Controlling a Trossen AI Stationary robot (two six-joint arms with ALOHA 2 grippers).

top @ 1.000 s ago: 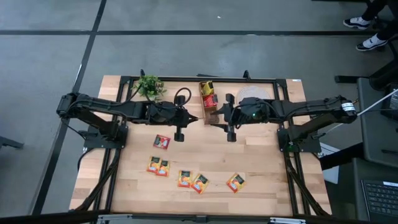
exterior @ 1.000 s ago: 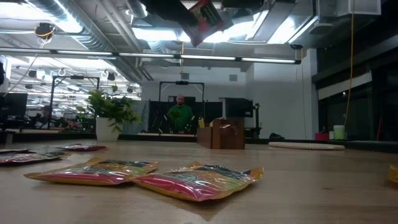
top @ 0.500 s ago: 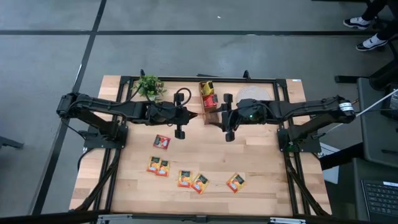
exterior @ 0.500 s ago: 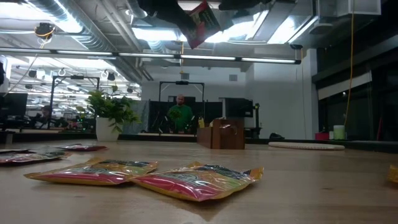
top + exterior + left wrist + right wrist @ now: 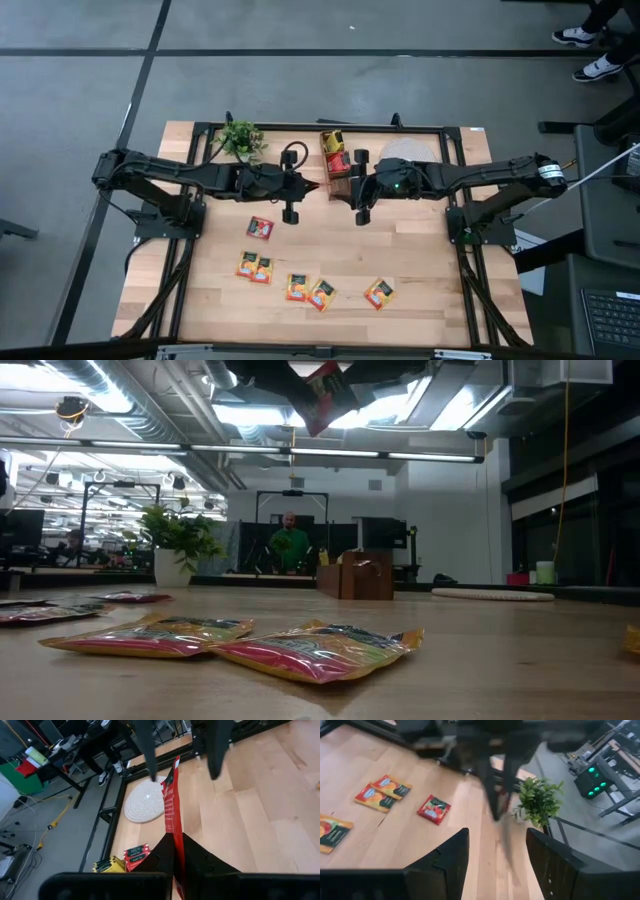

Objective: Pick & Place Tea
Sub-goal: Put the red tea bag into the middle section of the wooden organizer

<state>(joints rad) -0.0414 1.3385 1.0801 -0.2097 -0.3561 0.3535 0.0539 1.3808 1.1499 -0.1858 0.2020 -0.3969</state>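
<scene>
Midair, a red sachet between two grippers

Overhead, we saw the left gripper (image 5: 312, 187) raised above the table's (image 5: 430, 270) centre, its fingers (image 5: 200, 860) clamped together on a red tea sachet (image 5: 172, 805) held edge-on. We found the right gripper (image 5: 346, 188) just right of it, fingers (image 5: 451, 855) spread apart and holding nothing. We counted six more sachets lying flat nearer us: a red one (image 5: 260, 228), an orange pair (image 5: 254, 267), another pair (image 5: 308, 291) and a single (image 5: 379, 293). Farther back stood a brown box (image 5: 337, 157) holding sachets, a potted plant (image 5: 241, 139) to its left and a woven mat (image 5: 405, 151) to its right.
</scene>
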